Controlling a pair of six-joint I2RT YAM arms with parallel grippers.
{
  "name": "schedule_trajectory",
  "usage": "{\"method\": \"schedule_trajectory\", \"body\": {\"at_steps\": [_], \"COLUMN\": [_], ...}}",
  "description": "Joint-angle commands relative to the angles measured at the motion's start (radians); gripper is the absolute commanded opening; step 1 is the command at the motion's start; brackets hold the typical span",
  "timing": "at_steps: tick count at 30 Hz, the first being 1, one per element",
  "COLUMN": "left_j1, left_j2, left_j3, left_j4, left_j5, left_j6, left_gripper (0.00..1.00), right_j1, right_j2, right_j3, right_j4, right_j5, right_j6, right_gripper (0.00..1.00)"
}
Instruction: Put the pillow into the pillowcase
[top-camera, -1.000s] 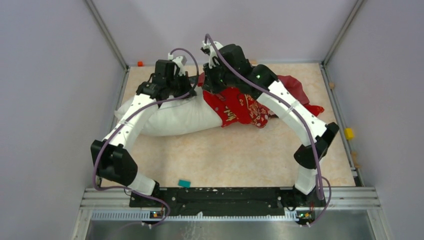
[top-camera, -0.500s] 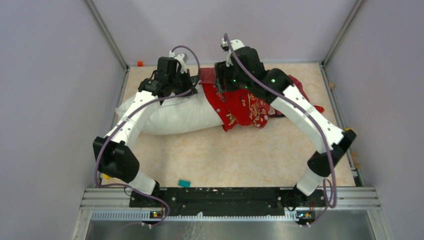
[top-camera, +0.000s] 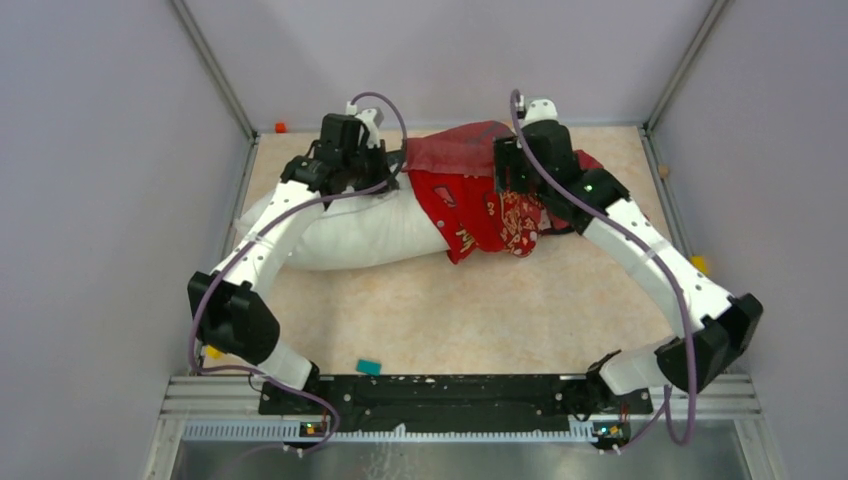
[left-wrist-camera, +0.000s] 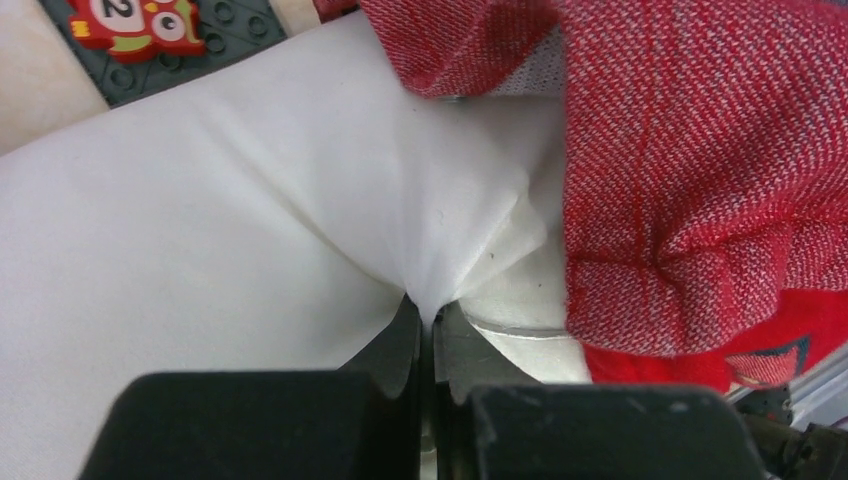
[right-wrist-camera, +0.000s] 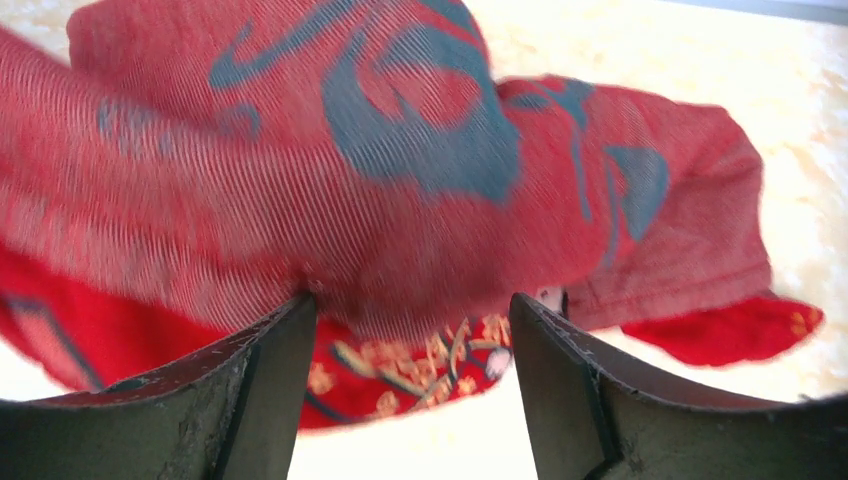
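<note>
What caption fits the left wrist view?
The left gripper, shut, pinches a fold of the white pillow beside the red pillowcase.

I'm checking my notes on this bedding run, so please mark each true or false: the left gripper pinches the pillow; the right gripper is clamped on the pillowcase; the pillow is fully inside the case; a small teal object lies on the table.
1. The left gripper pinches a fold of the white pillow. True.
2. The right gripper is clamped on the pillowcase. False: its jaws stand apart.
3. The pillow is fully inside the pillowcase. False: only its right end is covered, and most of it lies bare.
4. A small teal object lies on the table by its near edge. True.
</note>
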Motion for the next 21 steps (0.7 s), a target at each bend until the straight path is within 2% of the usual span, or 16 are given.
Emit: {"method": "schedule_trajectory", "body": {"at_steps": [1, 3, 6, 7, 10, 13, 17, 21], "left_j1": [-0.109, -0.143, -0.194, -0.221, -0.295, -0.311, -0.302, -0.210], "left_j2": [-0.026, -0.045, -0.087, -0.103, -0.132, -0.127, -0.055, 0.031], "left_j3": [0.044, 0.049, 0.070, 0.086, 0.156, 0.258, 0.431, 0.475], "left_j4": [0.013, -0.003, -0.029, -0.036, -0.062, -0.091, -0.136, -0.159], "left_j5": [0.004, 0.002, 0.034, 0.051, 0.120, 0.236, 0.296, 0.385], "left_j6": [0.068, 0.088, 0.115, 0.131, 0.166, 0.144, 0.071, 0.007], "left_gripper": [0.00, 0.00, 0.00, 0.00, 0.00, 0.00, 0.00, 0.00], "right_j1": [-0.027, -0.031, -0.031, -0.030, -0.017, 0.004, 0.025, 0.005], "right_j2": [0.092, 0.117, 0.113, 0.101, 0.039, 0.045, 0.193, 0.396], "right_j3": [0.040, 0.094, 0.184, 0.215, 0.298, 0.470, 0.815, 0.990], "right_j4": [0.198, 0.167, 0.037, -0.023, -0.157, -0.304, -0.452, -0.493], "right_j5": [-0.124, -0.099, -0.022, 0.003, 0.056, 0.090, 0.124, 0.075], "right_j6": [-0.077, -0.075, -0.054, -0.034, -0.021, -0.031, -0.083, -0.122], "right_gripper": [0.68, 0.54, 0.11, 0.00, 0.00, 0.00, 0.00, 0.00]}}
